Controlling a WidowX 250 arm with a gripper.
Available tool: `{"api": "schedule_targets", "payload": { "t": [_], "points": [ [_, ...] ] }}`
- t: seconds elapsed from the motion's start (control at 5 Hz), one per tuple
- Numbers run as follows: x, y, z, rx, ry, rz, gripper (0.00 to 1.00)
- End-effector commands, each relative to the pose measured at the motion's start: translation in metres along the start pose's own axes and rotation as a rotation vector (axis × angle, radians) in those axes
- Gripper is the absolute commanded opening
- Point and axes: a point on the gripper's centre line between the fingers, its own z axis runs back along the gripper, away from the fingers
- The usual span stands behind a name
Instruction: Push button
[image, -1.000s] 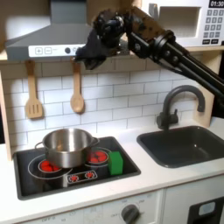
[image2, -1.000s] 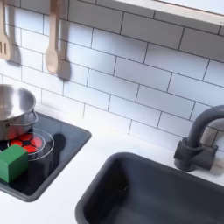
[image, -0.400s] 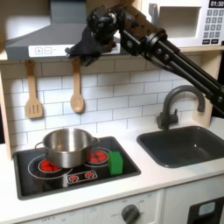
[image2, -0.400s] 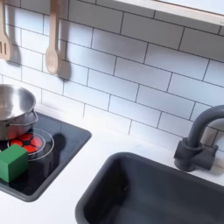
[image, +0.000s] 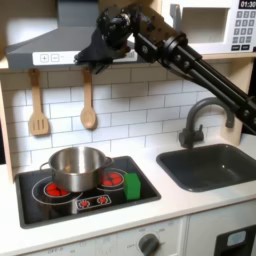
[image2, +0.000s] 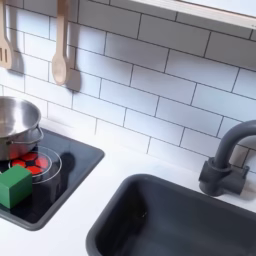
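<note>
In the first exterior view we count two wooden utensils on the tile wall, a slotted spatula (image: 38, 104) and a spoon (image: 88, 103), one steel pot (image: 77, 167) on the black hob (image: 60, 205), one green block (image: 132, 185), then one faucet (image: 205, 118) over one sink (image: 218, 165). The button panel (image: 59, 58) is a strip running left to right on the hood's front edge, facing outward, its separate buttons small but visible at the left end. The gripper (image: 97, 52) sits at the panel's right end, and we cannot tell whether its jaws are parted or closed.
</note>
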Motion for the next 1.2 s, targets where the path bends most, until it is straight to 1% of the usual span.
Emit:
{"api": "schedule_targets", "payload": {
  "t": [0.0,0.2,0.4,0.6,1.0],
  "points": [
    [0.004,-0.006,-0.003,-0.015,0.001,-0.003,0.0],
    [0.008,-0.013,-0.003,-0.033,-0.005,-0.014,0.0],
    [0.008,-0.011,-0.002,-0.03,0.003,-0.011,0.0],
    [0.014,-0.009,0.001,-0.033,-0.01,-0.015,0.0],
    [0.017,-0.014,0.001,-0.048,-0.008,-0.027,0.0]
  ]
}}
